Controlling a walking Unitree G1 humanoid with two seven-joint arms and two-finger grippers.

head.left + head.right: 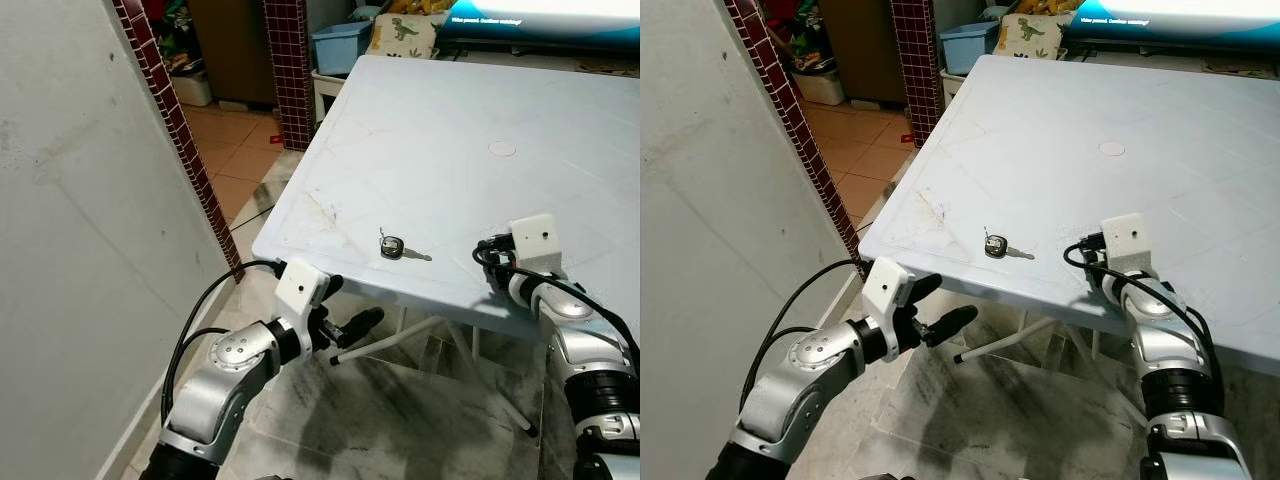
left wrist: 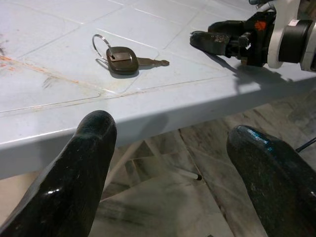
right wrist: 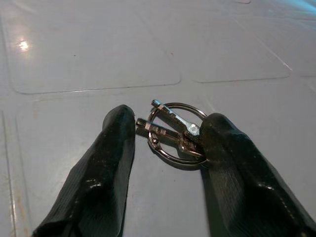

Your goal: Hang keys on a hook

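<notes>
The right gripper [image 3: 170,143], fingers spread, brackets a small ring of keys [image 3: 175,133] lying flat on the pale table [image 1: 430,130]; light, rigid, slippery metal, judged best pinched across the ring, while the left gripper [image 1: 345,335] hangs open just off the near edge.

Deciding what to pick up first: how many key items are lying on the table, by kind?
Black-headed key with its ring: 1
Silver key ring with small metal keys, between the fingers of the right gripper: 1
Total: 2, both on the table
</notes>
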